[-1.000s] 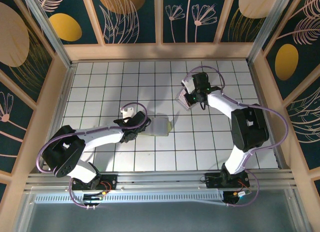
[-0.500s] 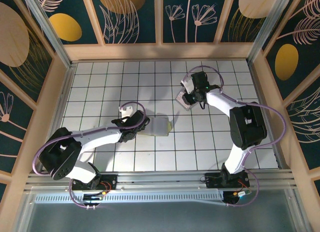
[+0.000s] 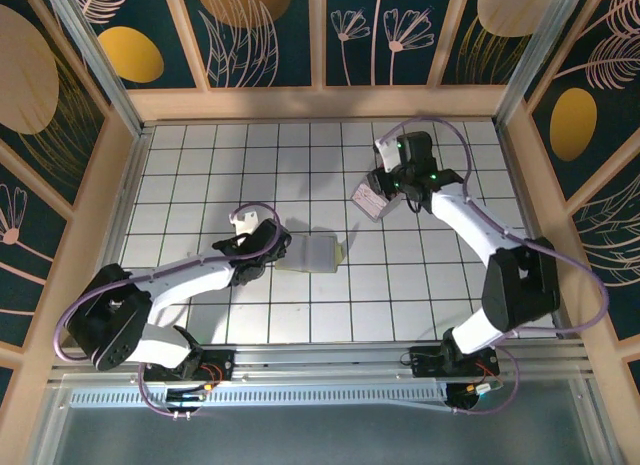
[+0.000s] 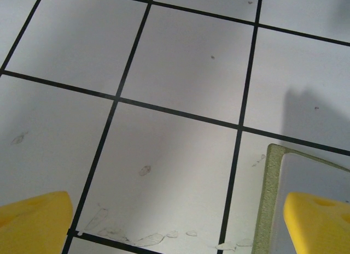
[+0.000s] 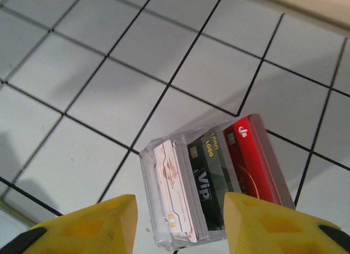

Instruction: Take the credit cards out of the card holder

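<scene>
Yellow-green card holder (image 4: pixel 272 199); red card (image 5: pixel 257 155), black card (image 5: pixel 210 177), white card (image 5: pixel 172 194); white, black-gridded table (image 5: pixel 82 155)

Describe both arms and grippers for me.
The left arm and right arm match: white links, black joint housings, a purple cable looping along each. The left gripper and right gripper are yellow-tipped. Green lights glow near the right wrist.

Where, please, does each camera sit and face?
Top external: above and behind the bases, looking down on the tiled table; both arms show.
Left wrist: on the left arm, facing down at tiles and the green edge of the card holder; fingers of the left end effector show.
Right wrist: on the right arm, facing down past the open right end effector at a clear sleeve of cards.
Shared: top and left wrist show the card holder; top and right wrist, that sleeve.
</scene>
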{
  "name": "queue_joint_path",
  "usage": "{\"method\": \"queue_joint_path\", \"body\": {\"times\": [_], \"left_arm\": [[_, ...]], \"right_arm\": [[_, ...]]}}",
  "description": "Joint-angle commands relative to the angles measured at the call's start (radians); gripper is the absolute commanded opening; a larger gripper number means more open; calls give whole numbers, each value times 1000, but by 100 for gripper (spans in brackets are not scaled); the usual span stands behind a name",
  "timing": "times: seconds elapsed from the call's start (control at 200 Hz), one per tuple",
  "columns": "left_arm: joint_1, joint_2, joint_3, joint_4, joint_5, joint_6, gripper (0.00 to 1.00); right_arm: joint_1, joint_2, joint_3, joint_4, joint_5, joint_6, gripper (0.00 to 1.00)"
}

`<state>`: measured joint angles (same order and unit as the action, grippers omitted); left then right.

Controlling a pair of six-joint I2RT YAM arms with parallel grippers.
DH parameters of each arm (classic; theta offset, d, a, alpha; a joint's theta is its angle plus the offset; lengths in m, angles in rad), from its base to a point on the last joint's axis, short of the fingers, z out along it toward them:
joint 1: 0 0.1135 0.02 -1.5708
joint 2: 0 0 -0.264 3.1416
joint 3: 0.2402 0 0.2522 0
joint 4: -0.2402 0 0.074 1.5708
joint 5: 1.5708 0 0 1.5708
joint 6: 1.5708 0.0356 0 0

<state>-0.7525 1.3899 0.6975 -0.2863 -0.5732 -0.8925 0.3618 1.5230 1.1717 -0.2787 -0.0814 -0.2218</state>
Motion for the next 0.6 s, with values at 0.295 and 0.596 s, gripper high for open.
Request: {"method": "queue_joint_path", "body": {"times": [0.295, 0.596], "left_arm": [[91, -222, -114, 43, -30, 28, 99], [148, -374, -185, 146, -104, 125, 99]], "right_arm": [[-5, -384, -259, 132, 232, 238, 68], [-21, -554, -396, 185, 411, 312, 80]]}}
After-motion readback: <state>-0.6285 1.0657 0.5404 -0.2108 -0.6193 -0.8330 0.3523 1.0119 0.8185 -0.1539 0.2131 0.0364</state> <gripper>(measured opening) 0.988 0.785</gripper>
